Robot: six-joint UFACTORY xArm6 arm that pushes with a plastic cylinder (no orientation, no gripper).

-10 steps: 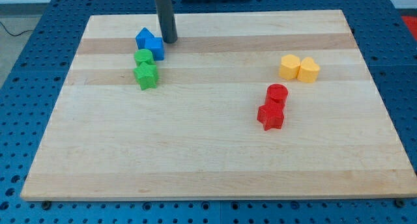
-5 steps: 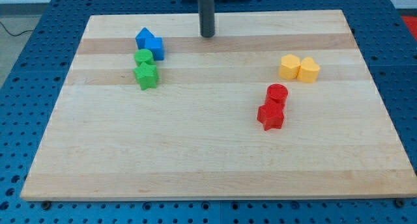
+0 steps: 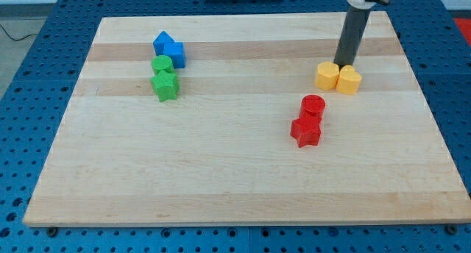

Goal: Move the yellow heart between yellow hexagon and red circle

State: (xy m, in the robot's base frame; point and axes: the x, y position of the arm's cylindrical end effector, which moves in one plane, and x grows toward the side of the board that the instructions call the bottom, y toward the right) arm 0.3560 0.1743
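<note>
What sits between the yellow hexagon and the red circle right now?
Nothing: in the camera view only bare board lies between the yellow hexagon and the red circle.

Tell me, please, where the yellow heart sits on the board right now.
The yellow heart sits toward the view's upper right, touching the yellow hexagon on its left, above and right of the red circle. My tip is just behind the pair.

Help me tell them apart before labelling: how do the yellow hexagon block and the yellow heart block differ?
The yellow hexagon block lies toward the view's left; the yellow heart block lies to its right. The hexagon has flat facets, while the heart looks rounded with a notched top. My tip stands just above the seam between them. Both are yellow, look similar in size, and sit touching side by side on the wooden board.
</note>
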